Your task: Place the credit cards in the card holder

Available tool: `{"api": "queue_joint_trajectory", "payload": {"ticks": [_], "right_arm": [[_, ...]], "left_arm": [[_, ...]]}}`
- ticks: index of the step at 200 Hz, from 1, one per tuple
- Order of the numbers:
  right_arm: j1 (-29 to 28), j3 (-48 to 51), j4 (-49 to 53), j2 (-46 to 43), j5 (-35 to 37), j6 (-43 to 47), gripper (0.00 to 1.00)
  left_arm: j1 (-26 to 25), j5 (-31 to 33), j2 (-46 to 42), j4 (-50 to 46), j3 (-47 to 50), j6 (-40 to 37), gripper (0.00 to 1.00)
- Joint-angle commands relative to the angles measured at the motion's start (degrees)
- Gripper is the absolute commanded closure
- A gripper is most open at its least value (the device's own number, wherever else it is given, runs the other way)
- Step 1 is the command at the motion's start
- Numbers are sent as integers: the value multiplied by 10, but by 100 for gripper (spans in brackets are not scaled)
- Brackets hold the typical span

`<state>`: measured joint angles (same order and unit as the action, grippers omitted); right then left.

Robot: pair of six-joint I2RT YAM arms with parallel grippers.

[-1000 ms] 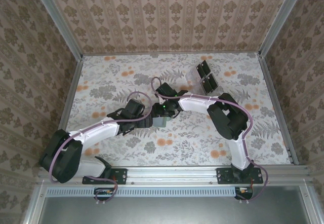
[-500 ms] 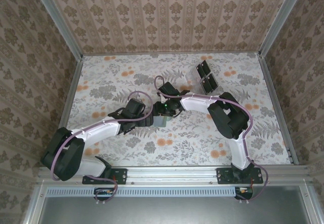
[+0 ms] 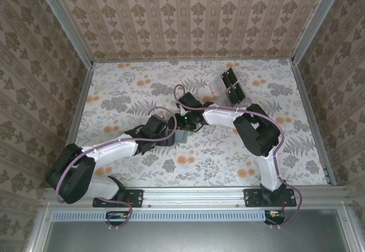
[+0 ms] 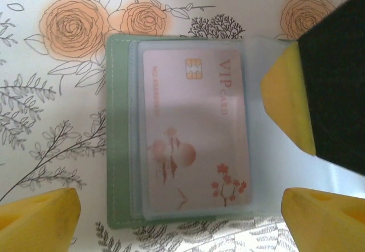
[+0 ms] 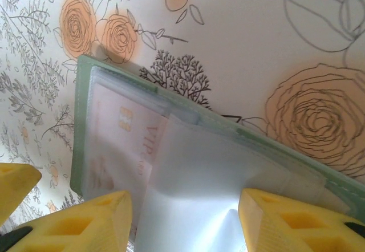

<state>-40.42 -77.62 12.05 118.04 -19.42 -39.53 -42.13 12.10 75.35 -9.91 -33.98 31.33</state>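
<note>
The flat dull-green card holder [image 4: 117,132] lies open on the flower-printed table [image 4: 45,126], with a pale pink VIP credit card [image 4: 194,132] already tucked in its clear plastic sleeve [image 5: 217,172]. The right gripper [image 5: 194,220] straddles the sleeve's loose flap, likely to keep it open (whether it truly pinches, I cannot tell), while the left gripper [image 4: 181,218] hovers above, jaws wide apart and empty

Both the left arm [image 3: 108,149] and the right arm [image 3: 254,131] are wearing white padded sleeves between bulky black joint housings, and a thin mauve cable [image 3: 153,110] is looping along each. A small green light [image 3: 183,114] is glowing near the right wrist. The left gripper [image 4: 182,220] and the right gripper [image 5: 188,220] are showing blunt yellow fingertips [image 5: 296,220], the right ones carrying square moulded recesses, and black base plates [image 3: 130,198] are anchoring both arms
</note>
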Motion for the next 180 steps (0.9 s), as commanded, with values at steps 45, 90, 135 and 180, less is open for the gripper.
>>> {"api": "queue_joint_trajectory", "payload": {"ticks": [45, 90, 135, 180], "right_arm": [[-7, 5, 12, 26, -29, -19, 45], [-7, 1, 12, 32, -29, -24, 44], [-7, -2, 13, 31, -31, -26, 44], [-7, -7, 16, 26, -35, -27, 44]], "left_arm": [[0, -15, -37, 43, 30, -36, 0], [0, -25, -12, 67, 19, -53, 0], [0, -11, 17, 69, 12, -61, 0], [1, 28, 53, 59, 14, -53, 0]]}}
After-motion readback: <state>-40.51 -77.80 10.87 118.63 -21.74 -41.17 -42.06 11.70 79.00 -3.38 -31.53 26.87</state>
